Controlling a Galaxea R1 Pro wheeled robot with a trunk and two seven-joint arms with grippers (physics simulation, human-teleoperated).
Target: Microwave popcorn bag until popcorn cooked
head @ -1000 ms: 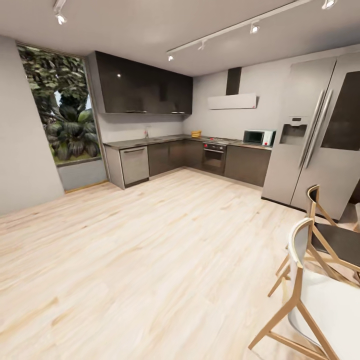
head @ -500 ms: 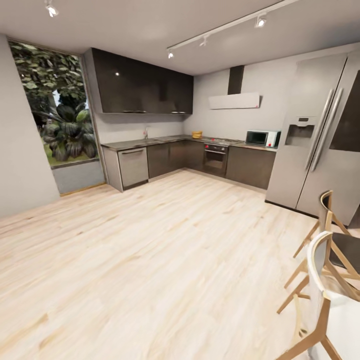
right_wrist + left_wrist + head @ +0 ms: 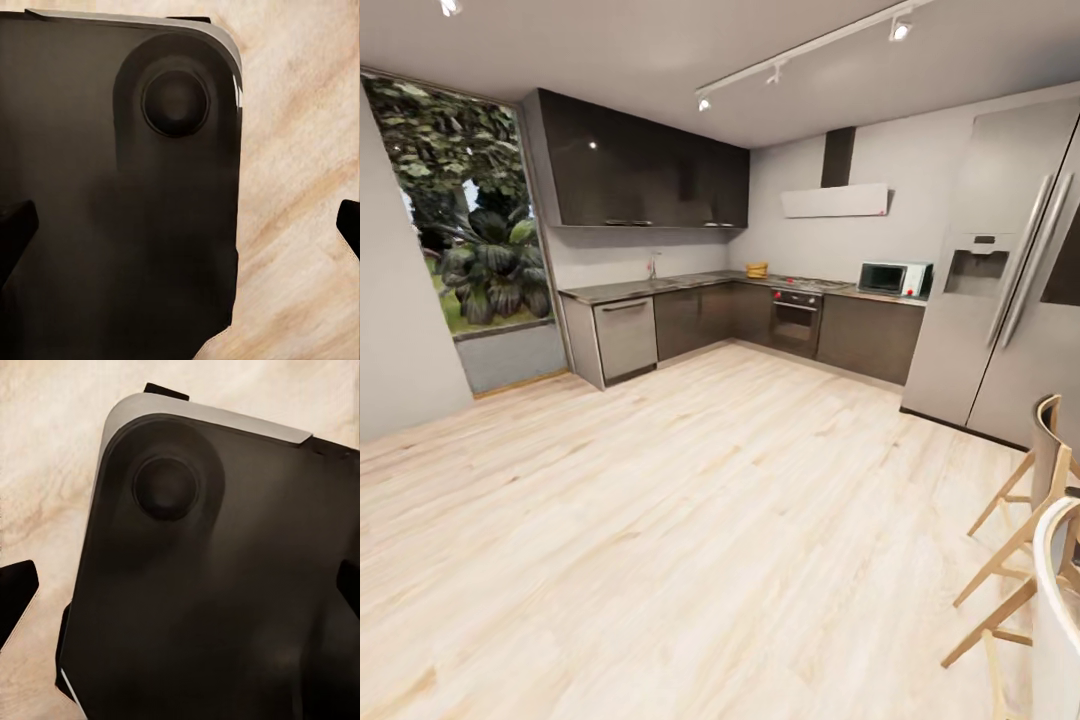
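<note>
The robot is out on the open wooden floor [image 3: 690,520], with the kitchen well ahead across the room. On the far countertop [image 3: 660,286] sits the popcorn bag [image 3: 757,269], a small yellow speck at this range, probably near the corner. The microwave [image 3: 893,278] stands well to its right, beside the fridge [image 3: 1000,270]. The bag lies ahead and slightly right, so the right arm looks marginally nearer. Both wrist views look down on the dark robot base [image 3: 225,585], each showing fingertips spread wide, holding nothing.
</note>
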